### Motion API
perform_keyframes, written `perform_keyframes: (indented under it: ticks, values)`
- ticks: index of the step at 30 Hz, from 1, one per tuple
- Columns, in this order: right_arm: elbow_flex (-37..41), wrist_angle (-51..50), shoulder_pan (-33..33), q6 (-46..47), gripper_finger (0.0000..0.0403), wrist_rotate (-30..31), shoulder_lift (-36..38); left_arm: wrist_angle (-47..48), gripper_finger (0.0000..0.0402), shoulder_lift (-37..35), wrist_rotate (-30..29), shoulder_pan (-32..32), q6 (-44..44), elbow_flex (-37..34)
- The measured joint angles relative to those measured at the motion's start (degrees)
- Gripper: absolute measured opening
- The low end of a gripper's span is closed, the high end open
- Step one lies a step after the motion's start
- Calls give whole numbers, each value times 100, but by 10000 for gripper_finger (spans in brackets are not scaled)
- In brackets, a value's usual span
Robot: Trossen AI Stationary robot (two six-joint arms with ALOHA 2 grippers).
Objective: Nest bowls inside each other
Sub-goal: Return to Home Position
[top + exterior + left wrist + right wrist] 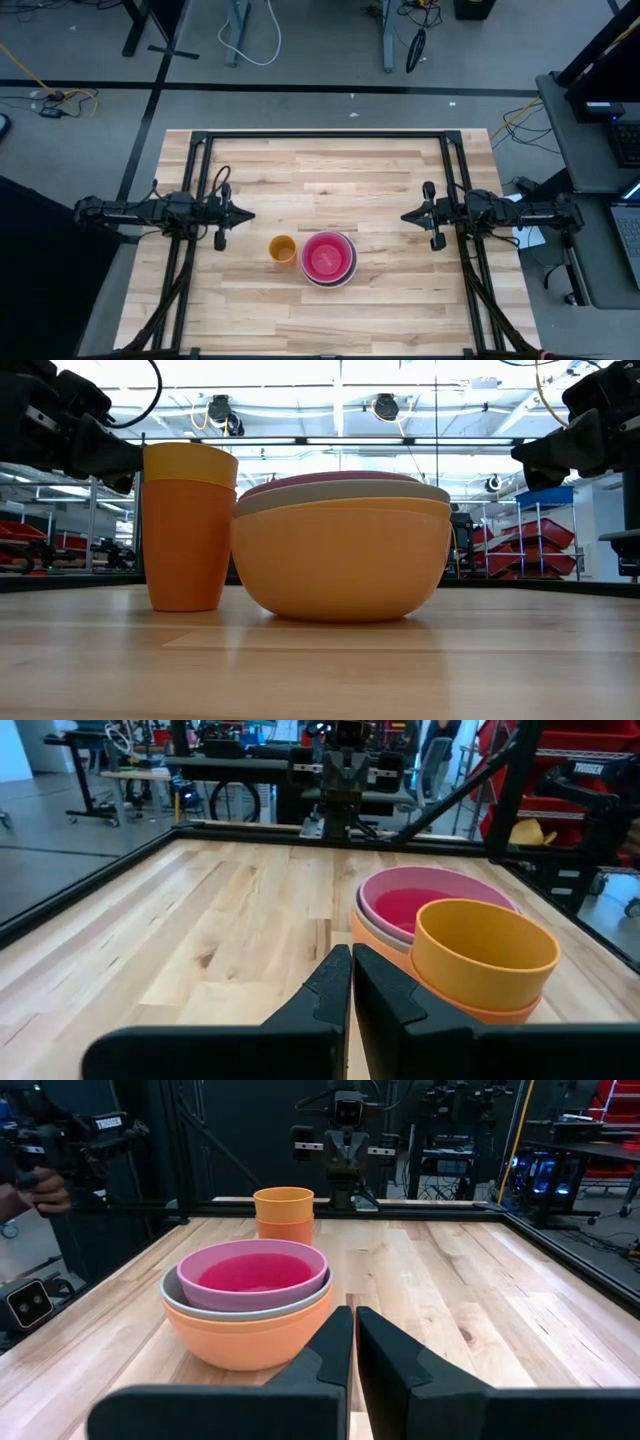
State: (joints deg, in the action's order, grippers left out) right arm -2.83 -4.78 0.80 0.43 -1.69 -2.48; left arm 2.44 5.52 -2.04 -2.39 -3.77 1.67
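Orange bowl [340, 565], grey-green bowl [340, 494], pink bowl [252, 1292] with magenta inside; yellow-orange cup [190, 463], orange cup [185, 545]; pale wood-grain worktop [380, 190].

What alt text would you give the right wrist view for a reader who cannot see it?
Nested bowls, orange outermost, grey-green next, pink on top, stand on a wooden table with two stacked cups behind them. The right gripper, shut, fills the foreground; the left gripper faces it.

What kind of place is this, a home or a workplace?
Probably a robotics lab or workshop: a left arm and right arm at a framed table, red bins on shelves behind, a laptop on a side desk.
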Motion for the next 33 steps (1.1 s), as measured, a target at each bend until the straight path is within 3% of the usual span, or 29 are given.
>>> perform_keyframes:
  ticks: [33]
  values:
    - [0, -4, 0, -111, 0, 26, 0, -12, 0, 0, -39, 0, 134, -2]
